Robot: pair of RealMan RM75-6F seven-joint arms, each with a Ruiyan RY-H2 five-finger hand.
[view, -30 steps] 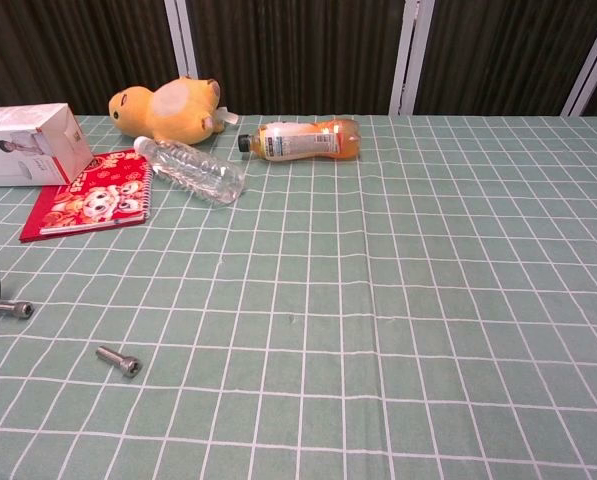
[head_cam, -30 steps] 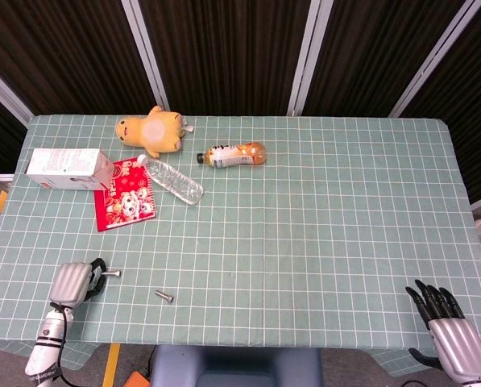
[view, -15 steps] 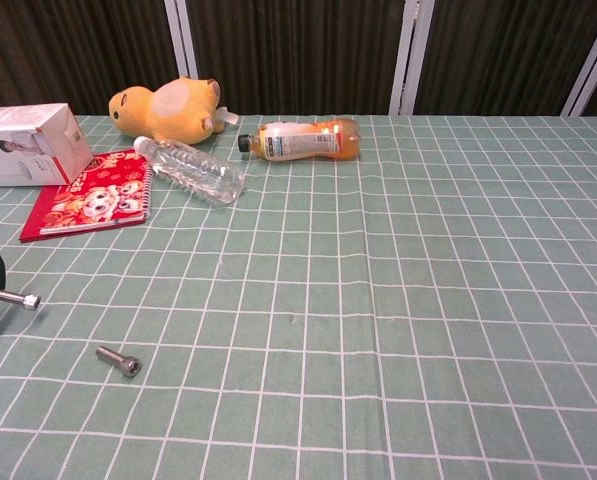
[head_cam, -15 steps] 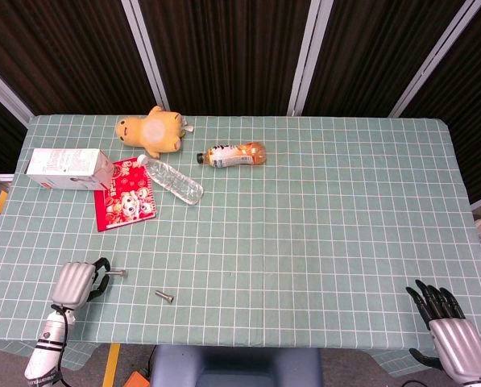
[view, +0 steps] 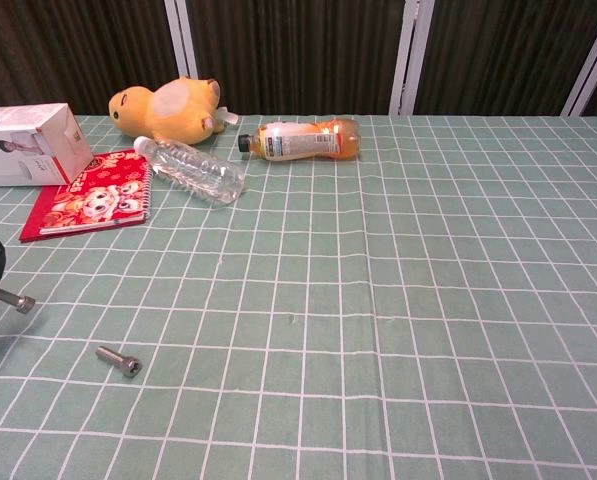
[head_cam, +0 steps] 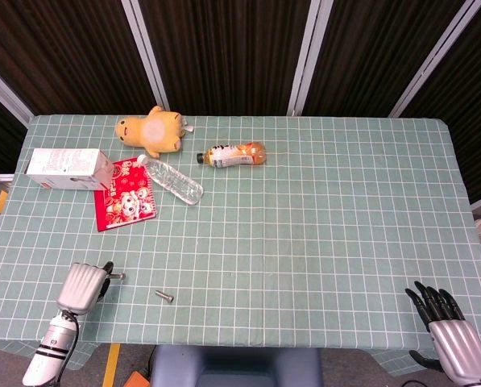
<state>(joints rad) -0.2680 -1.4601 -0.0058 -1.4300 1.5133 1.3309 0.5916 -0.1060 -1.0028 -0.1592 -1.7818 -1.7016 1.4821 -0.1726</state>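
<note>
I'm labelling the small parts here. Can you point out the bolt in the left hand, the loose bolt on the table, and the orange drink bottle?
Held bolt [view: 8, 297], chest view, on its shaft.
Loose bolt [view: 118, 361], chest view, mid-shaft.
Orange drink bottle [head_cam: 234, 155], head view, on its label.

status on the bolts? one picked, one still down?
Done: the left hand has one bolt pinched in its fingers, and in the chest view it looks clear of the tablecloth. In hand: only that bolt. Left: the second bolt lies loose on the cloth just right of that hand. The right hand hangs at the table's near right corner, fingers spread, holding nothing.
</note>
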